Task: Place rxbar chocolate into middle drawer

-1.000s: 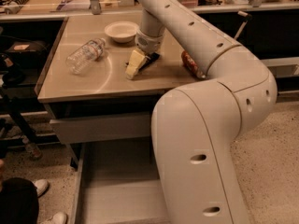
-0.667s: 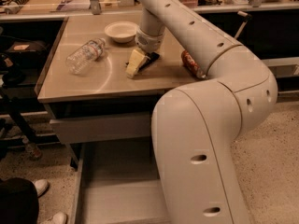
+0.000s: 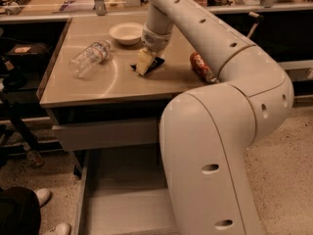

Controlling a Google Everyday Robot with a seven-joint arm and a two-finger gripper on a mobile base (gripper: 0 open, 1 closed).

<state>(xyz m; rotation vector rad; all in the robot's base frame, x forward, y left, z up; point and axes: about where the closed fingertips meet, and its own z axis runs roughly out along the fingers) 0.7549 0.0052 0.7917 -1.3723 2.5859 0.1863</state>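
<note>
1. Gripper [image 3: 145, 62] points down from the white arm [image 3: 215, 146] onto the tabletop, its pale tip right over the rxbar chocolate [image 3: 157, 61]. I cannot tell from this angle whether it has a grasp on the bar or only rests against it.
2. The rxbar chocolate lies flat on the table [image 3: 98, 89], about mid-depth, with dark corners showing on either side of the gripper.
3. A clear plastic bottle [image 3: 89, 58] lies on its side to the left of the bar, well apart from it.
4. A white bowl [image 3: 126, 33] stands upright behind the bar, near the back edge.
5. An orange-red soda can [image 3: 201, 66] appears to lie tipped over at the right, partly hidden by the arm.
6. The middle drawer [image 3: 122, 204] is pulled out low in the view, grey bottom showing; the arm's bulky lower link covers its right part.
7. A grey drawer front [image 3: 105, 133] sits closed just under the tabletop, above the open drawer.
8. Two pale shoes [image 3: 46, 197] show on the speckled floor at lower left.
</note>
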